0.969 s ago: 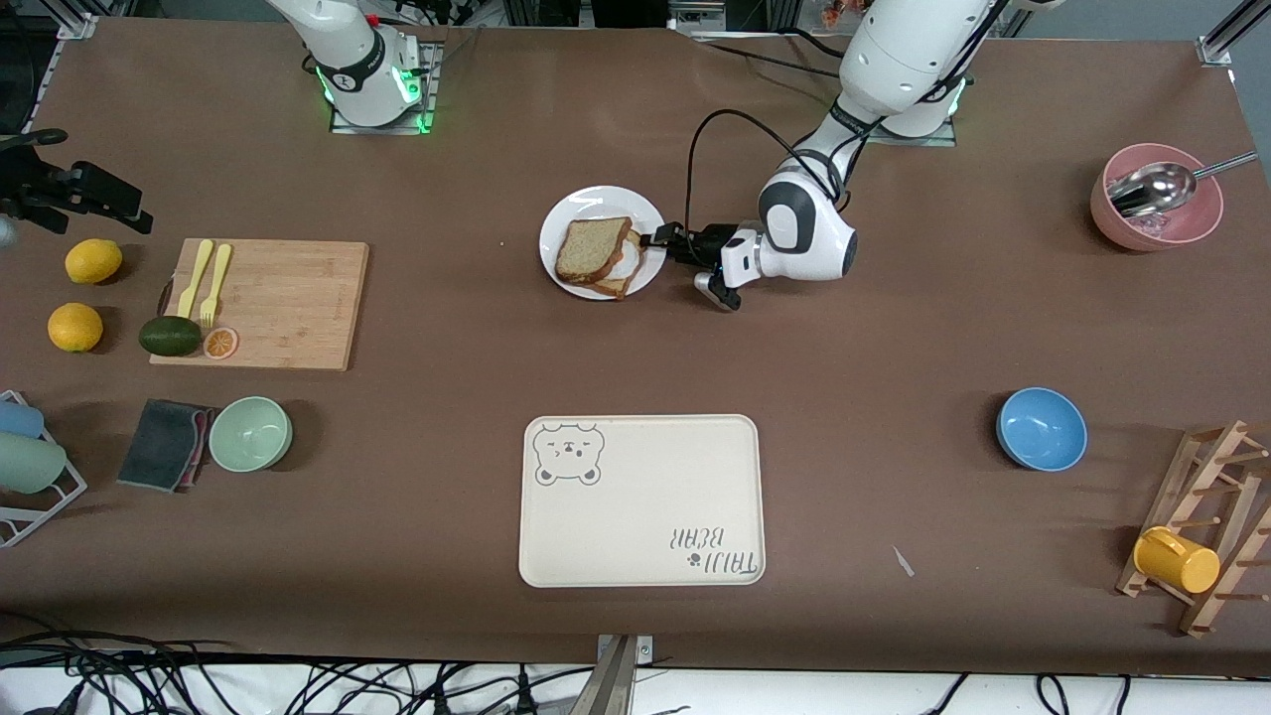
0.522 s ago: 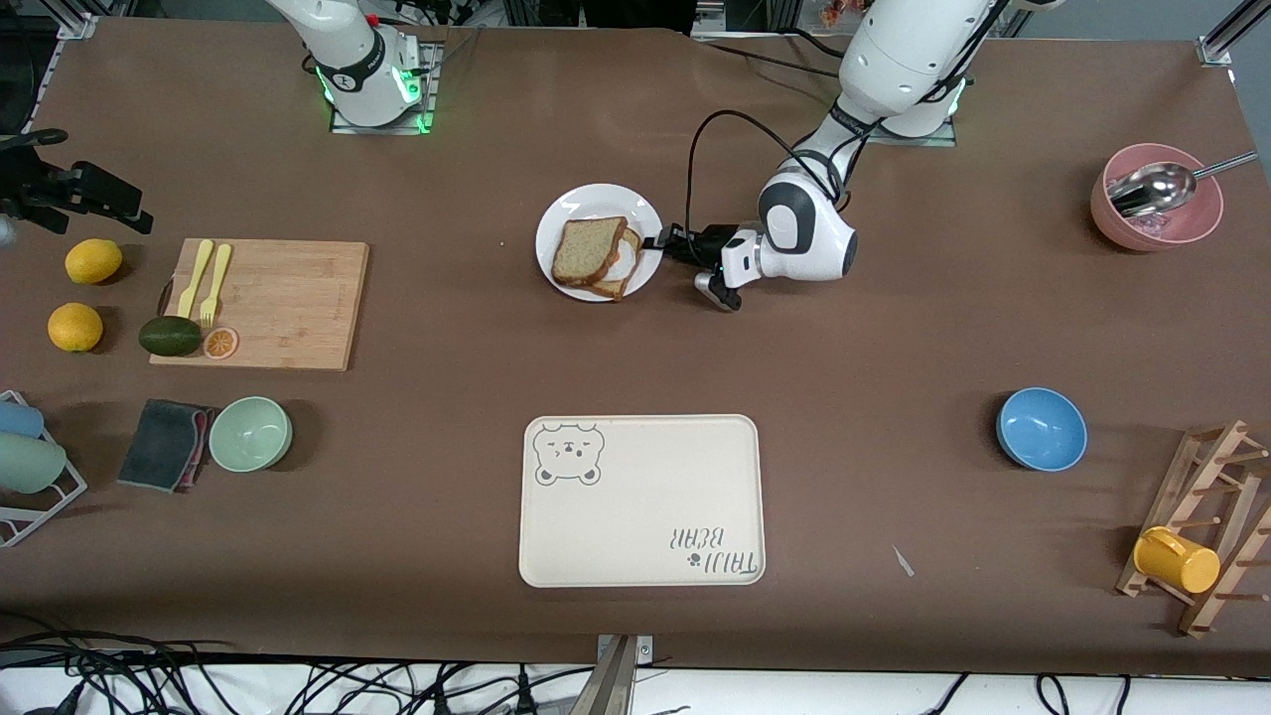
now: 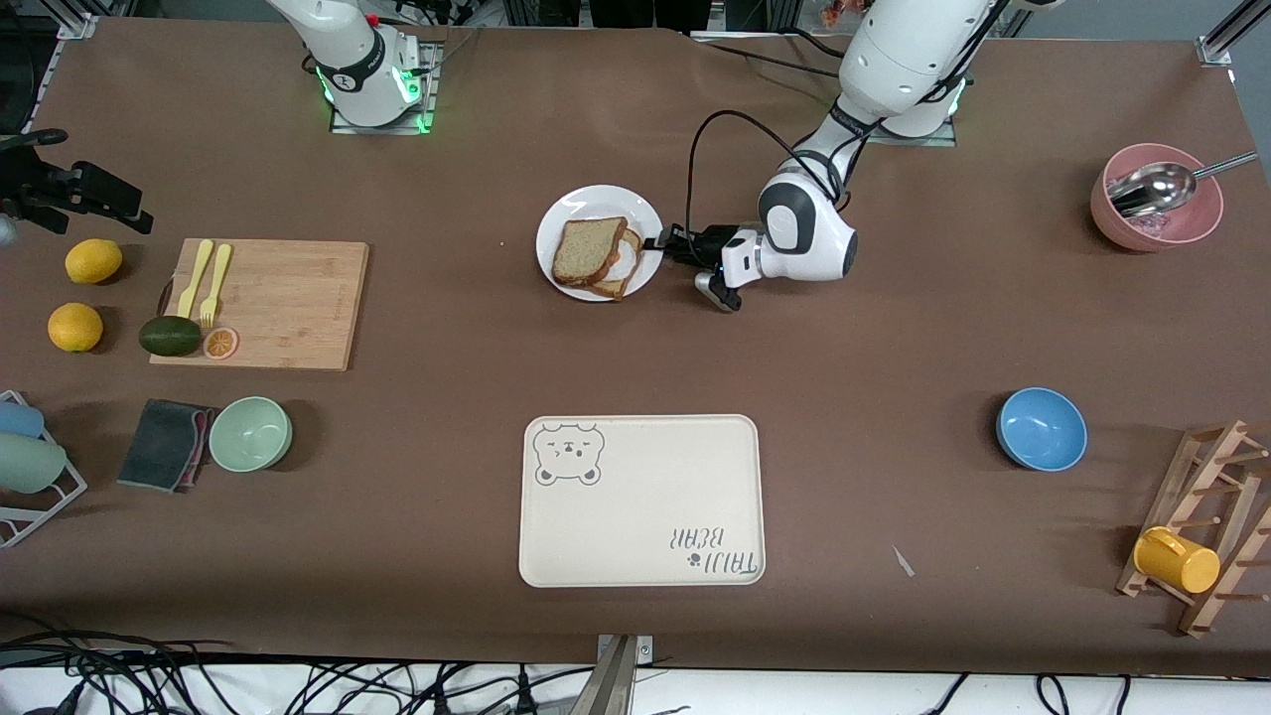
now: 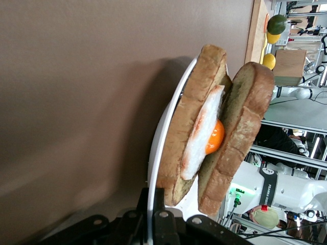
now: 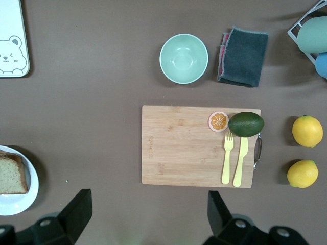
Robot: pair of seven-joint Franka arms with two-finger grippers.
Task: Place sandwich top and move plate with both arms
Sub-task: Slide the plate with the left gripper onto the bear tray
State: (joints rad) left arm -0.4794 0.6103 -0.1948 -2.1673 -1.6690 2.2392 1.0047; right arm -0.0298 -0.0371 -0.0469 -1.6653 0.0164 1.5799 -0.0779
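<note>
The white plate (image 3: 599, 206) lies mid-table and carries the sandwich. The sandwich top (image 3: 590, 247), a brown slice, rests on the egg toast (image 3: 621, 278). My left gripper (image 3: 663, 239) is shut on the plate's rim at the side toward the left arm's end. In the left wrist view its fingers (image 4: 151, 196) pinch the rim (image 4: 163, 127), with the egg toast (image 4: 186, 127) and the sandwich top (image 4: 240, 132) lying on the plate. My right gripper (image 5: 149, 204) hangs open and empty, high over bare tabletop beside the cutting board (image 5: 199, 145). The plate (image 5: 23, 199) shows at the edge of that view.
A cream bear tray (image 3: 641, 500) lies nearer to the front camera than the plate. The cutting board (image 3: 260, 303) with a fork, a knife and an avocado, two lemons and a green bowl (image 3: 250, 433) sit toward the right arm's end. A blue bowl (image 3: 1041, 428), pink bowl (image 3: 1156, 209) and mug rack stand toward the left arm's end.
My left gripper's fingers have closed on the plate's rim, and the plate has shifted slightly toward the right arm's end. The right arm has not moved.
</note>
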